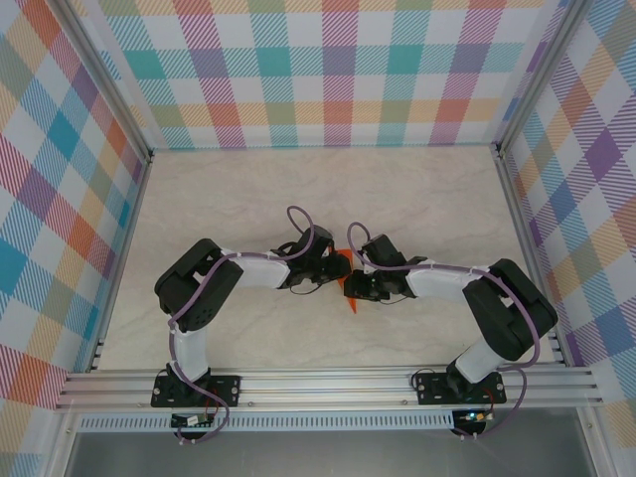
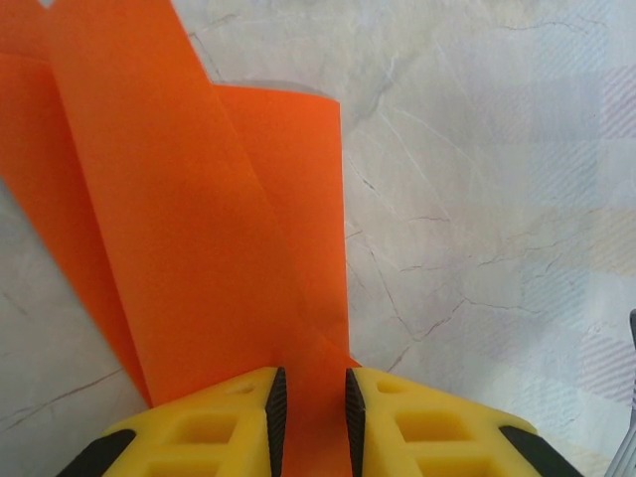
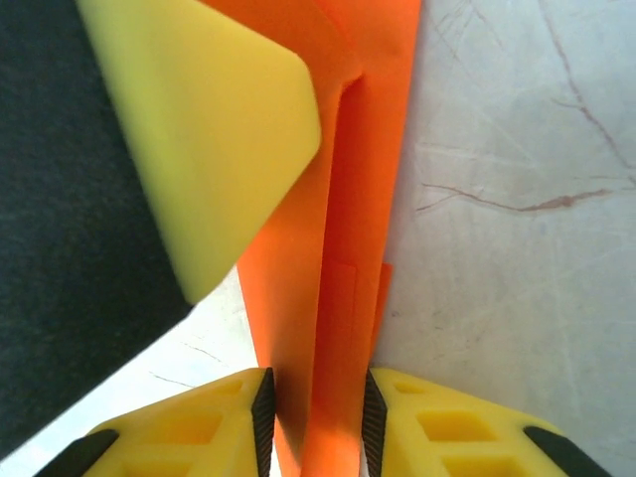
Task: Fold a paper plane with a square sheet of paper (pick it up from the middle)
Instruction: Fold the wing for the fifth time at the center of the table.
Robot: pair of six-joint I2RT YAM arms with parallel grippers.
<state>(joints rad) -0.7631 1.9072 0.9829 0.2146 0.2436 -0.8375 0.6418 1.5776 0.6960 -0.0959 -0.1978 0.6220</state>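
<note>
Two arm bases sit bolted to an aluminium rail (image 1: 328,383) at the near edge. From there the left arm (image 1: 194,288) and right arm (image 1: 507,308) bend inward and meet near the middle of the surface (image 1: 298,189).

The left pincer (image 2: 311,422) is partly open around the paper (image 2: 199,219), and an orange strip fills the narrow gap between its yellow fingers. From there the paper fans away in long overlapping folded layers. The right pincer (image 3: 318,427) is also partly open around the paper, and its black pads stand on either side of a narrow folded strip with a crease running up the middle. In the right wrist view, a yellow finger of the left pincer (image 3: 209,129) lies against the paper's left side.

From above, the paper shows as a small orange wedge between the two pincers, with its point toward the rail. I cannot tell whether it touches the surface.

The surface is pale, with a marble look and thin brown veins, and it stretches bare to the far wall. Three upright walls (image 1: 328,70) close it in at the back, left and right. They are covered in a pastel plaid of teal, orange, pink, yellow and purple. Aluminium posts stand at the back corners.
</note>
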